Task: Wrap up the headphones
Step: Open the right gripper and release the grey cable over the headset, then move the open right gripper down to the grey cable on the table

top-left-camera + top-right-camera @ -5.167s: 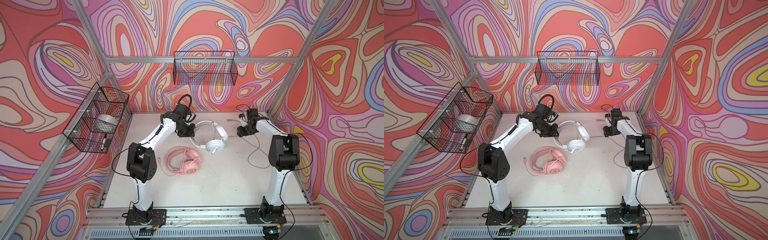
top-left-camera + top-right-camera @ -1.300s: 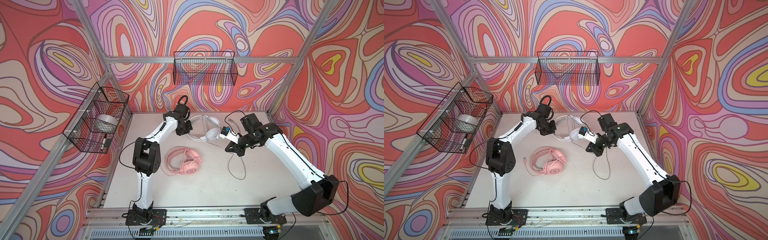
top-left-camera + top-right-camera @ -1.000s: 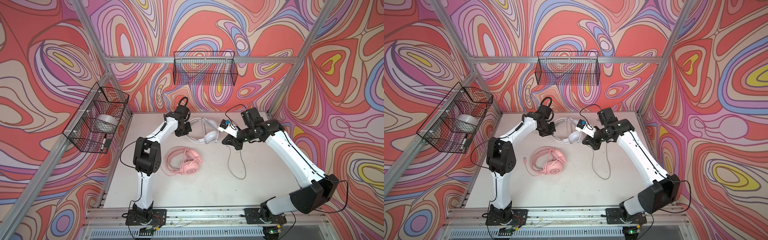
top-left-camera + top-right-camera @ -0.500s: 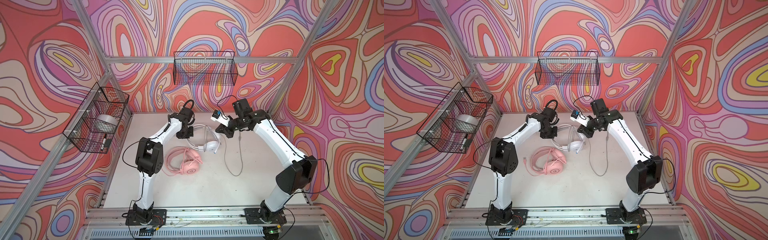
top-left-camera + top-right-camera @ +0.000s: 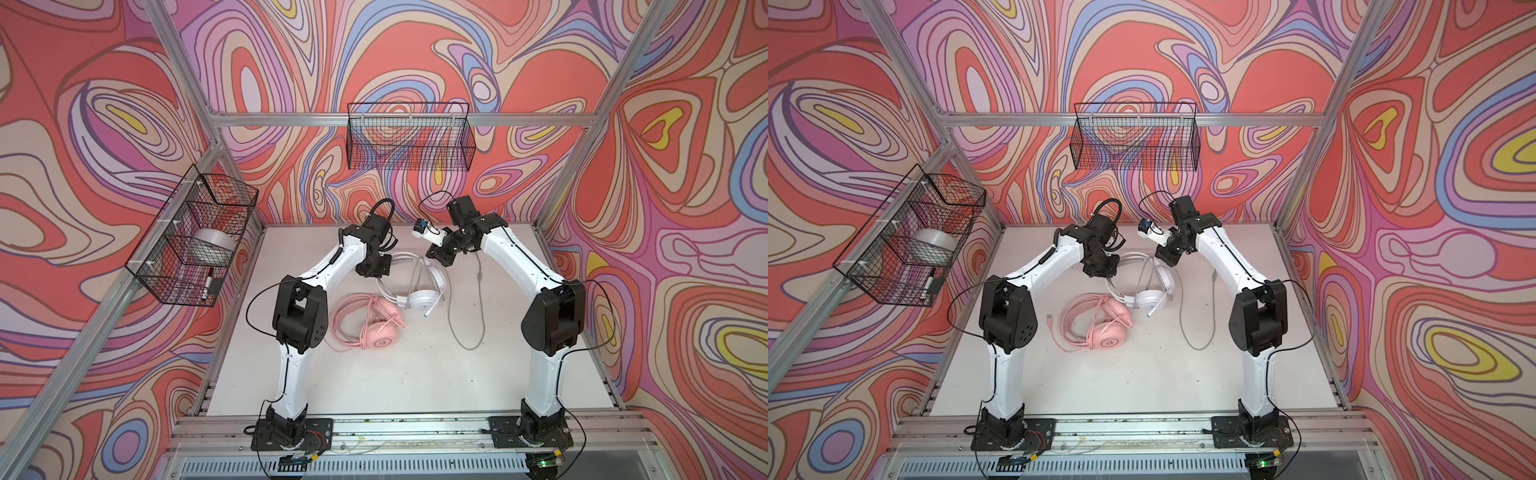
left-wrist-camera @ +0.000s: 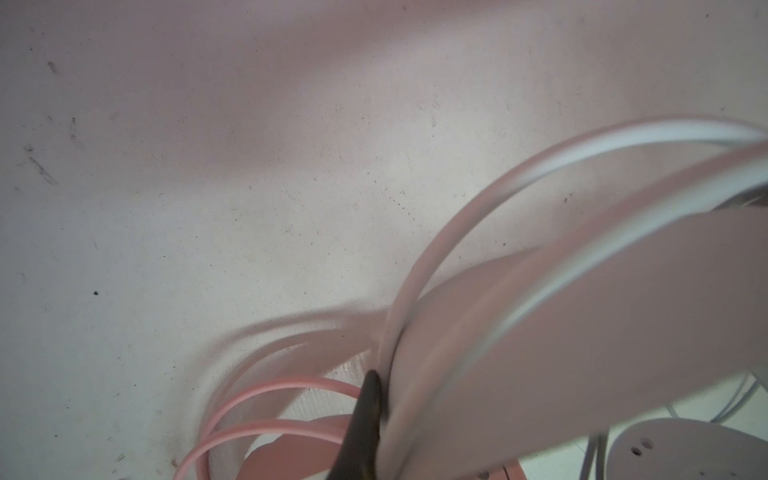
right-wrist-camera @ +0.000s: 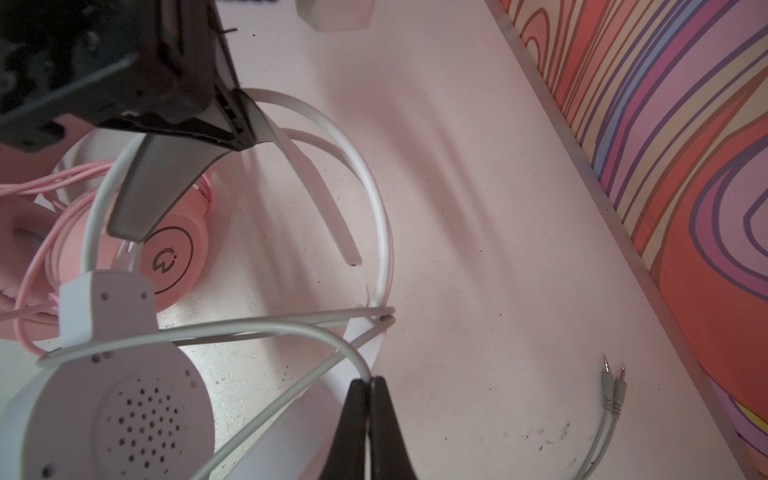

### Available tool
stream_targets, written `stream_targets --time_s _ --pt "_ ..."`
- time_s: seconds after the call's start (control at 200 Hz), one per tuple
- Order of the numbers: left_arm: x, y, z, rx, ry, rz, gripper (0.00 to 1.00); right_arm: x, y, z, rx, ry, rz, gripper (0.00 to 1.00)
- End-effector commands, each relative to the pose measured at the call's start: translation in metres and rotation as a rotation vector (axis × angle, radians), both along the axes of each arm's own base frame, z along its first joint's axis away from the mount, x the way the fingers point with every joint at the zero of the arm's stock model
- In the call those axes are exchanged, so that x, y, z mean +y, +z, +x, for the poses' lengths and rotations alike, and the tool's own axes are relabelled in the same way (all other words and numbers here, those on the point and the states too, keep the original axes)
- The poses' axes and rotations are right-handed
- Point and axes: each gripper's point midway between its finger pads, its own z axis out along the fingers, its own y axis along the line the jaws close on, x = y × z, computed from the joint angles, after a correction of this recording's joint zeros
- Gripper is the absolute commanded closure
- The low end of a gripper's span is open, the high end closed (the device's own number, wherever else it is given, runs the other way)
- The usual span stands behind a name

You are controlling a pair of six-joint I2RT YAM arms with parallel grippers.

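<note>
The right gripper [image 7: 369,384] pinched the white headset [image 7: 112,407] by its cable [image 7: 266,328] between closed tips, while the left gripper [image 7: 243,120], blurred and mostly cut off in its own view, clamped the headband [image 7: 307,174], with the pink headset [image 5: 380,332] just beside it, partly covered.

A black wire basket [image 5: 409,153] hangs empty on the back wall with its swirling pattern, above the far edge of the white bench [image 5: 395,365]. A second wire basket [image 5: 176,286], fixed to the aluminium frame on the left, holds a pale roll of tape [image 5: 212,246] and a marker [image 5: 206,284] lying near its lower end.
</note>
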Motion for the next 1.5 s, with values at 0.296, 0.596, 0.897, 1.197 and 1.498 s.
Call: stream_targets --time_s 0.296,0.596,0.897,1.197,1.498 --pt "-0.017 0.035 -0.011 -0.022 -0.079 -0.102 1.00 -0.015 -0.017 0.046 0.115 -0.127 0.185 1.00" --pt "-0.019 0.035 -0.015 -0.007 -0.069 -0.124 1.00 -0.030 -0.043 0.059 0.205 -0.240 0.236 0.91" --pt "-0.023 0.037 -0.021 0.006 -0.060 -0.164 1.00 -0.049 -0.048 0.060 0.255 -0.344 0.266 0.75" --pt "-0.018 0.033 -0.020 0.032 -0.013 -0.177 1.00 -0.095 -0.017 0.052 0.154 -0.535 0.347 0.63" --pt "-0.007 0.027 -0.006 0.049 0.110 -0.248 1.00 -0.127 -0.040 -0.057 0.129 -0.490 0.119 0.55"
